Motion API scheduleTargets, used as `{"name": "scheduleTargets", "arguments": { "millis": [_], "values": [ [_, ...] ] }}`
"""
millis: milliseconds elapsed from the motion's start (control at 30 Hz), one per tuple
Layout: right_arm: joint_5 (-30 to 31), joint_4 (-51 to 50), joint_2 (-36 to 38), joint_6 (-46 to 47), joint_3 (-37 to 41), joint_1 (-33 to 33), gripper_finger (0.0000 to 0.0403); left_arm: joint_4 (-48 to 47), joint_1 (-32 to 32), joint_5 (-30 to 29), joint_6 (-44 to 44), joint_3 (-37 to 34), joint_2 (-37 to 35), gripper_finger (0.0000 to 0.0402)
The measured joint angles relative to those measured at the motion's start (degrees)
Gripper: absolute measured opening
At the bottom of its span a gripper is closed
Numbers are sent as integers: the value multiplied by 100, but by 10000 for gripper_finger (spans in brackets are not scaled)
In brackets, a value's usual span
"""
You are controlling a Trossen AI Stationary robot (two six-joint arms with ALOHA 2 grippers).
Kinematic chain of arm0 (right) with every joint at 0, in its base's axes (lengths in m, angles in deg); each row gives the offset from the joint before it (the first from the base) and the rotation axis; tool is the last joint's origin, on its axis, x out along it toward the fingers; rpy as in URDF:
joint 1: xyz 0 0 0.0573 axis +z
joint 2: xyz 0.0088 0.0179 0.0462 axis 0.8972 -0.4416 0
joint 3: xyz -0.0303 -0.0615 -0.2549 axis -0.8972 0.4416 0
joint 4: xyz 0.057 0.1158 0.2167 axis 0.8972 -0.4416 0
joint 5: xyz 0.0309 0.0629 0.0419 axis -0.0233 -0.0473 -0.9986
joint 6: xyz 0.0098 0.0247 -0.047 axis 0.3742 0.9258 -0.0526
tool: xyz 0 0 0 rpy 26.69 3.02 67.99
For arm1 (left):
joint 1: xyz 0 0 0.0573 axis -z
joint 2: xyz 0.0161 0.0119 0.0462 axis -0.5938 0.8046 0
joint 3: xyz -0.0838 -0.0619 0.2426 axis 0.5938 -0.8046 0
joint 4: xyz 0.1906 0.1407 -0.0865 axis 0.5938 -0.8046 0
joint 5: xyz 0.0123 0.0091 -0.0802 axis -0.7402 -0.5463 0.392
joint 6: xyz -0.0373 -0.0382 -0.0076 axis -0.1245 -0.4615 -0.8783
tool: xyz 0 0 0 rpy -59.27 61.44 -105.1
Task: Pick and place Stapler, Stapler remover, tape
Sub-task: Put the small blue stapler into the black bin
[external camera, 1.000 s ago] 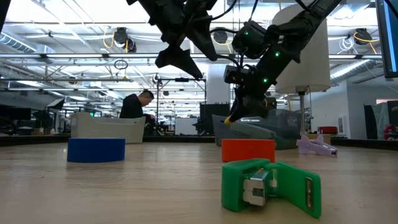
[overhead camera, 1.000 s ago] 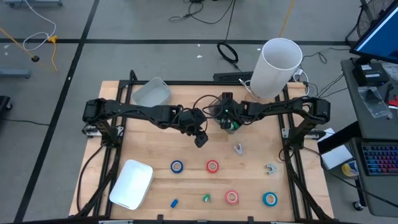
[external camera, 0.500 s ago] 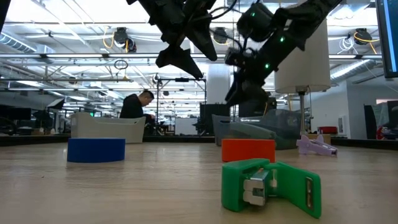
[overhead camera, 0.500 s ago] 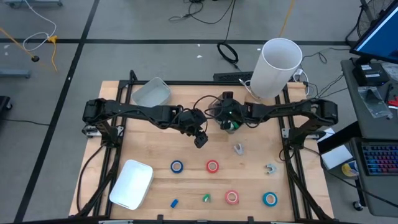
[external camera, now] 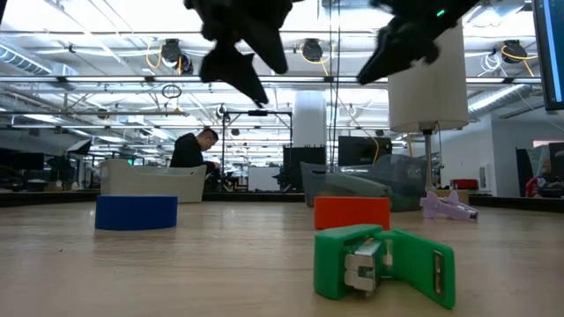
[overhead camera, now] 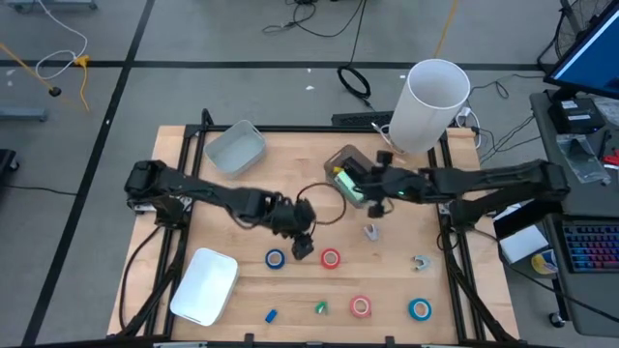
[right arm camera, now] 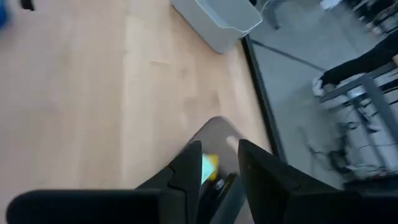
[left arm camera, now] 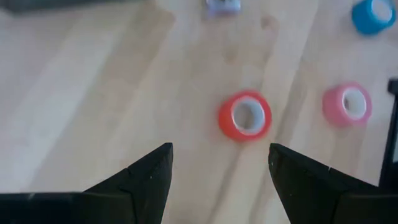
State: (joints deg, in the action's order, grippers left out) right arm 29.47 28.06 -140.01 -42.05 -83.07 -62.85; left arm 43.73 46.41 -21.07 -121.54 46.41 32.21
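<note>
The red tape [left arm camera: 245, 116] lies on the table [overhead camera: 242, 208] just ahead of the left end effector [left arm camera: 220, 149], in line with the gap of its 2 fingers [left arm camera: 146, 177]. This end effector is released, jaws wide, nothing in them. It hangs above the table, with a blue tape [overhead camera: 276, 258] just beside it on the other side. The pink tape [overhead camera: 361, 306], a 2nd blue roll [overhead camera: 419, 309] and the green stapler [external camera: 383, 264] lie farther from it, toward the front edge. A pale remover [overhead camera: 371, 231] lies beyond the red tape.

The right end effector [right arm camera: 219, 146] is over a small grey tray [overhead camera: 340, 159]. Its fingers stand a little apart, and I see nothing gripped. A yellow piece [right arm camera: 209, 167] shows in the tray below.
</note>
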Motion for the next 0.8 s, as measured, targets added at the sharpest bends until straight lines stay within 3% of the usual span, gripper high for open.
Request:
{"name": "scheduleTargets", "arguments": {
  "millis": [100,300,433,633,800],
  "values": [
    [-34,-435,419,491,0,246,94,-105,353,-76,-412,0,5,264],
    [-1020,-835,989,949,0,549,95,-111,1121,-32,-1168,-2,218,264],
    [-1355,-828,1168,1023,0,688,94,-100,1573,598,-2395,-2,459,264],
    [-1355,-867,1199,1021,0,791,96,-180,2076,1674,-4599,-2,833,264],
    [-1349,-854,1158,945,0,791,94,-93,2385,1833,-5805,-2,996,264]
  ]
}}
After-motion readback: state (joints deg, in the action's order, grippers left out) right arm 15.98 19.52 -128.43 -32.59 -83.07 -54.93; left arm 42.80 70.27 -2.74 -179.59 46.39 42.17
